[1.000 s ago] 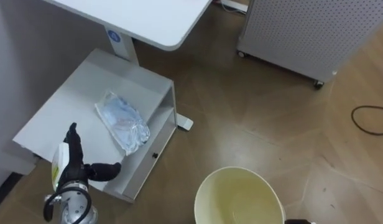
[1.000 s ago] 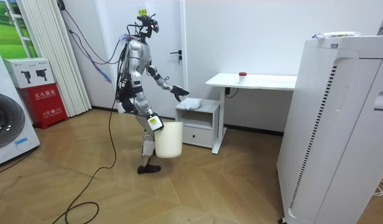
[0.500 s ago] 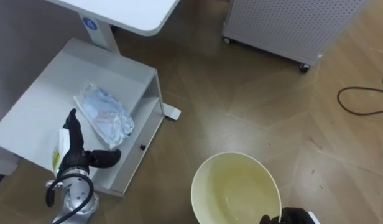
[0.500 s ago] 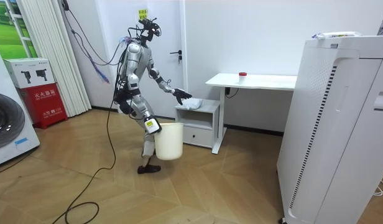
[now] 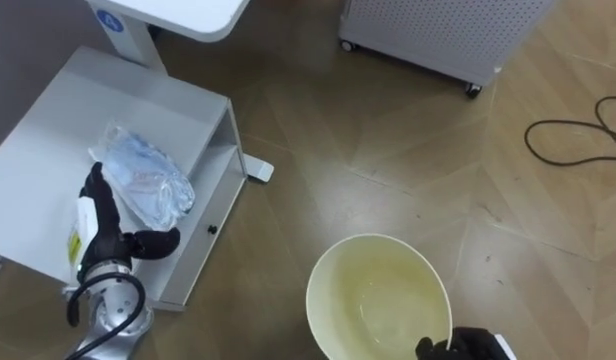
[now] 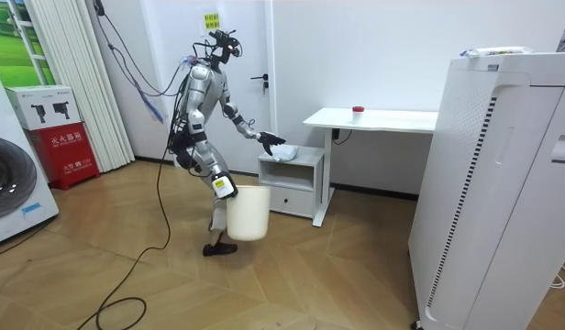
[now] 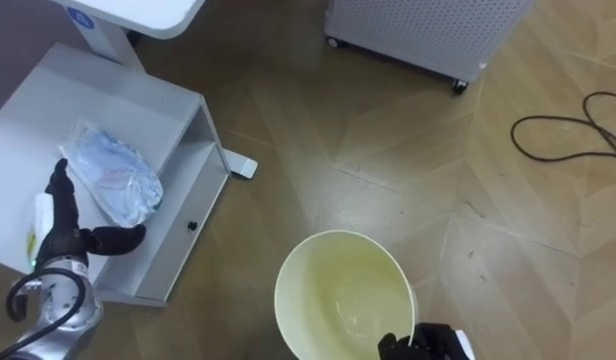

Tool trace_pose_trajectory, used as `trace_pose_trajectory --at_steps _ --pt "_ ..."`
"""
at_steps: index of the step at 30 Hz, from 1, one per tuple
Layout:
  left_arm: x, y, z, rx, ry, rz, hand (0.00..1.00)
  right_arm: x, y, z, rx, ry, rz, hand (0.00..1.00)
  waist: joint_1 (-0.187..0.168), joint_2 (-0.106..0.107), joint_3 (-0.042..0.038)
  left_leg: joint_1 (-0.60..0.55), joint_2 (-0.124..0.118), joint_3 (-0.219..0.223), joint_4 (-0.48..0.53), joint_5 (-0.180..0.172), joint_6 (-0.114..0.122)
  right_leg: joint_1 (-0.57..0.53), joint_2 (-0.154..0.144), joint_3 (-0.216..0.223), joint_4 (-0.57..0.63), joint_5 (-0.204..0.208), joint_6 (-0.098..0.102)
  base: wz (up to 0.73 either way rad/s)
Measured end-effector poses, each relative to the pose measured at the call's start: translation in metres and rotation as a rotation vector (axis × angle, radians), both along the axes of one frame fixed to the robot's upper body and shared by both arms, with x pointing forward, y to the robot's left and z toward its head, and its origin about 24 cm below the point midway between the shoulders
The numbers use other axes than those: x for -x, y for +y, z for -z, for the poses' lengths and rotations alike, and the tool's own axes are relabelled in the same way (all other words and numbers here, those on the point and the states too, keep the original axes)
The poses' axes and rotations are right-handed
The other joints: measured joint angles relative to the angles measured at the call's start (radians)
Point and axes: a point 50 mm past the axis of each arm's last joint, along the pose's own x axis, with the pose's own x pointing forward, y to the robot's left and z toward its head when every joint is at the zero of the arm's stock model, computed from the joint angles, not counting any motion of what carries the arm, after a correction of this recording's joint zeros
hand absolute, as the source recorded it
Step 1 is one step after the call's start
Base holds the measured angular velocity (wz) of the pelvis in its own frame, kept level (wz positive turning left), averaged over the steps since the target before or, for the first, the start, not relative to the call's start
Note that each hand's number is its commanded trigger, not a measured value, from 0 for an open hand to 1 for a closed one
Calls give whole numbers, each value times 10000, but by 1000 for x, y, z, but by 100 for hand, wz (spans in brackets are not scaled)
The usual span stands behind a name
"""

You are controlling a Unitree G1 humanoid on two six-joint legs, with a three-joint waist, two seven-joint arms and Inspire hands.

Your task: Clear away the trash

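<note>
Left eye view first: the garbage here is a crumpled clear plastic bag [image 5: 143, 180] with something bluish inside, all wrinkly and shiny. It's lying on the flat top of a low white cabinet [image 5: 48, 130], which looks smooth and matte and has a drawer front with a tiny dark knob.

The left hand [image 5: 98, 225] hangs over the cabinet top just beside the bag's left edge, with its dark fingers straight and pointing up the view and the thumb stuck out sideways, so it's open and holding nothing. Can't tell if the fingers actually touch the plastic.

The right hand [image 5: 473, 345] peeks in at the bottom edge, fingers curled over the rim of a round, pale yellow bucket [image 5: 373, 300] with a smooth plastic inside.

Above the cabinet is the rounded corner of a white worktop [image 5: 178, 12]. There's also a perforated white unit on castors [image 5: 438, 30] and a black cable [image 5: 578, 140] looped on the wood floor.

The room view adds the whole pose: the robot stands at the cabinet leaning forward, left arm reaching over it, bucket hanging low at its right side. It also shows a small red thing [image 6: 358, 110] on the worktop.
</note>
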Motion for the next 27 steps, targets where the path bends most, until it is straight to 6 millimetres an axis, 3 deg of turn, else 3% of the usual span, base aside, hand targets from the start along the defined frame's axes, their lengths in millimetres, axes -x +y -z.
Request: trace_pose_trajectory --at_steps 12,27 --pt "2 -3 5 -1325 586 636 0 9 -13 3 26 380 659 100 -270 2 0 -268 23 19 95 -21 30 -209 28 -2 15 6 23 0" --pt "-10 -3 -11 -3234 650 1257 0 13 -27 2 2 552 1204 100 -251 10 -4 -1136 183 -2 586 -63 42 -1050 146 11 436 -5 -3 0"
